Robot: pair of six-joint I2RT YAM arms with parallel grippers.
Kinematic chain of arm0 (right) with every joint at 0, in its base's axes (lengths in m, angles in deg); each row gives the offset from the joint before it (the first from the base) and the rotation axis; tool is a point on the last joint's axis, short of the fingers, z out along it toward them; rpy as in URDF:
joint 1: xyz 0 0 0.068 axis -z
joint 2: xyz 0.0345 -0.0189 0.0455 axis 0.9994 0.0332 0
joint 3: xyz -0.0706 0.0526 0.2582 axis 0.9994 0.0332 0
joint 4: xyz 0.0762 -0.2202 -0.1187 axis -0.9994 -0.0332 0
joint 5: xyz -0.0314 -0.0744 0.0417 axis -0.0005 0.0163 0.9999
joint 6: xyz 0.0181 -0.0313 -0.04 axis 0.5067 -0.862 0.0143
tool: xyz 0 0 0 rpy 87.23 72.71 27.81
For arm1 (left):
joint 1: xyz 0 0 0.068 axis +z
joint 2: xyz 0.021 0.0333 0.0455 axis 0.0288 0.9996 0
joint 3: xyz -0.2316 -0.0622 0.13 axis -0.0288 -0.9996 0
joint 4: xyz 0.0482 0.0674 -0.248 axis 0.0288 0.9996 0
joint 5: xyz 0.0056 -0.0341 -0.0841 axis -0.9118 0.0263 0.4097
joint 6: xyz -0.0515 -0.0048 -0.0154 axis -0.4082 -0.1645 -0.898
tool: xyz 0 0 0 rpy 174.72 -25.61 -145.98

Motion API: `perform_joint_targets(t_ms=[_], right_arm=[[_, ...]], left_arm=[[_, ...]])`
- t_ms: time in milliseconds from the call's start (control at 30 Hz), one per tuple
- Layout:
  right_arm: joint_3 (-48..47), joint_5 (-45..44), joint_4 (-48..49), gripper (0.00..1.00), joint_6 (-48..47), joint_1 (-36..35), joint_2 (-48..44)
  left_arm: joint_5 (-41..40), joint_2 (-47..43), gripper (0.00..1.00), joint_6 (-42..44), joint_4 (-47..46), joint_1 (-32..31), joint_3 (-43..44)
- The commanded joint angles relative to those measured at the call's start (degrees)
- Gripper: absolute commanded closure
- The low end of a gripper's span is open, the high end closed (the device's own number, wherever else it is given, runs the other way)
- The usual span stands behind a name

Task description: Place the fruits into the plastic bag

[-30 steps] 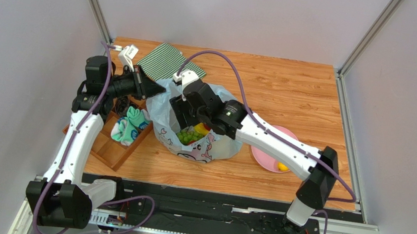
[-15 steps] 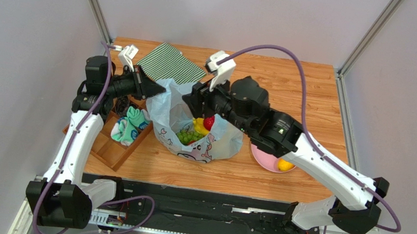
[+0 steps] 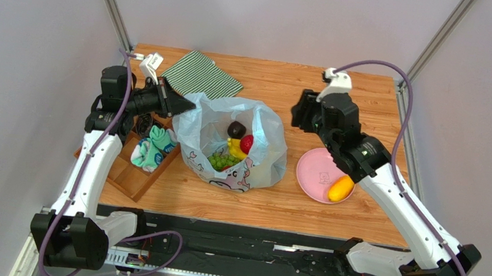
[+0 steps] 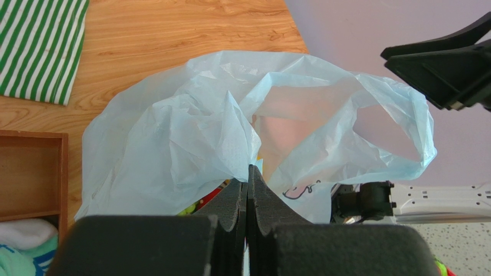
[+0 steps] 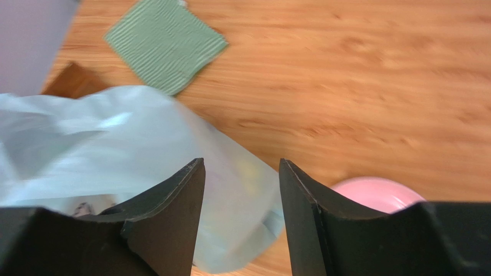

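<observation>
A pale-blue, see-through bag (image 3: pixel 269 157) sits crumpled on the wooden table (image 3: pixel 368 101) with its mouth gaping upward, between a wooden tray (image 3: pixel 128 174) on its left and a pink plate (image 3: pixel 313 168) on its right. The left gripper (image 4: pixel 248 172) has its fingers pressed together on a fold of the bag's left rim, lifting the thin film into a peak. Inside lie green grapes (image 3: pixel 222 159), a yellow banana (image 3: pixel 235 148), a red apple (image 3: pixel 247 143) and a dark avocado (image 3: pixel 235 129) (the near wall carries cartoon prints, too small to read here). An orange-yellow mango (image 3: pixel 341 188) rests on the plate's near right edge, outside the bag. The right gripper (image 5: pixel 241 164) hangs above the table beyond the plate and to the right of the bag, its fingers spread with nothing between them. A green striped cloth (image 3: pixel 203 75) lies flat behind the bag at the table's far edge. Rolled teal-and-white socks (image 3: pixel 153 148) sit in the tray.
</observation>
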State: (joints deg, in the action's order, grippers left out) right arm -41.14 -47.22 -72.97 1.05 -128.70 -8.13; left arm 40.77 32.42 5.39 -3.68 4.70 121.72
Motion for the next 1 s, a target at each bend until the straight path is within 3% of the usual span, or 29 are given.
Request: perform_joint_targets(t_ms=[0,300,467,700,967], right_arm=[[9.43,-4.35,-3.99,0.45,6.72,8.31,-6.92],[24.02,-4.97,-8.83,0.27,11.2,22.83,-7.29],[27.28,-5.58,-9.44,0.18,13.05,26.0,-4.31],[31.06,-6.2,-10.59,0.13,15.42,29.96,-1.05],[34.05,-2.33,-7.6,0.15,16.39,31.11,1.06]], left_arm=[[0.85,-0.14,1.0,-0.09,-1.83,0.29,0.34],[0.76,-0.14,1.0,-0.18,-1.74,0.2,0.43],[0.76,-0.15,1.0,-0.17,-1.74,0.29,0.43],[0.85,-0.06,1.0,-0.26,-1.92,0.2,0.25],[0.94,0.03,1.0,-0.61,-2.18,0.29,0.25]])
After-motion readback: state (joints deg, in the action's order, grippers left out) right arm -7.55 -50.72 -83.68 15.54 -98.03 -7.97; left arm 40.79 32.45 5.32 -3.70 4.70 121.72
